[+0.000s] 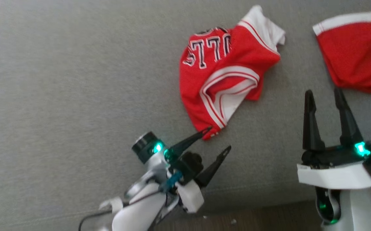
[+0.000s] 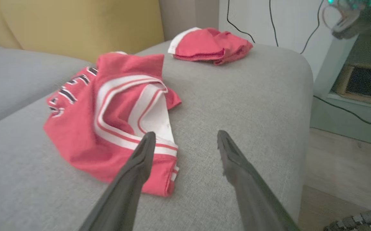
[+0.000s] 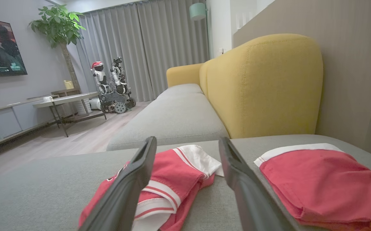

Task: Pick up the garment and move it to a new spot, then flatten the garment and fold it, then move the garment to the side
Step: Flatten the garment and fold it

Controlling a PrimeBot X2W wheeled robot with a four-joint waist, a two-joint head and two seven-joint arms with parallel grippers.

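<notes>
- The jersey (image 1: 223,77) lies crumpled on the grey sofa (image 1: 76,96), ahead of the left tool (image 1: 219,138) and slightly to its right.
- Its long axis runs from the near hem corner up and away to the white panel at the far end.
- The left tool is much the nearer. Its jaws stand wide and empty, with one fingertip at the near hem corner; contact cannot be told.
- In the left wrist view most of the cloth sits left of the gap between the fingers, so a grasp likely needs a small shift that way.
- The right tool (image 1: 322,92) also gapes empty, well apart from the jersey and nearer a second red cloth (image 1: 355,57).
</notes>
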